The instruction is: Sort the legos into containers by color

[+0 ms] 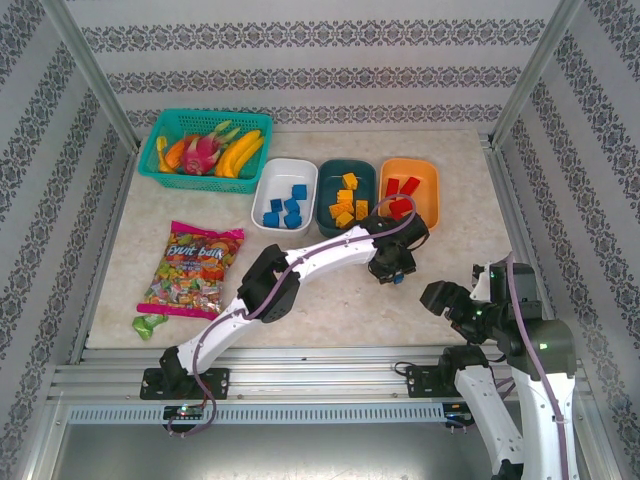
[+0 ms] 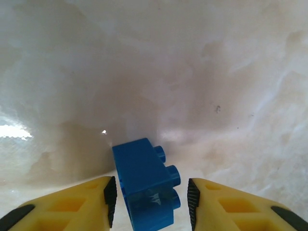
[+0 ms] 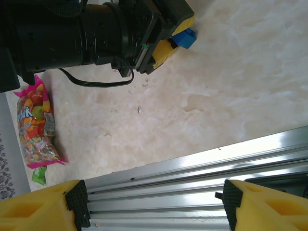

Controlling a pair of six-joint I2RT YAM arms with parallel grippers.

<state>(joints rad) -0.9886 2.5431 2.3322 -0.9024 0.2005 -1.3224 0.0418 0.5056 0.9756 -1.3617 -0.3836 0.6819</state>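
Note:
A blue lego lies on the table between the fingers of my left gripper, its studs pointing right. A narrow gap shows on each side of it, so the jaws stand open around it. From above, the left gripper sits just in front of the orange dish, which holds red legos. The dark teal dish holds yellow legos, and the white dish holds blue legos. My right gripper is open and empty over the right front part of the table.
A candy bag lies at the left, with a small green wrapper below it. A teal basket of fruit stands at the back left. Aluminium rails run along the table's near edge.

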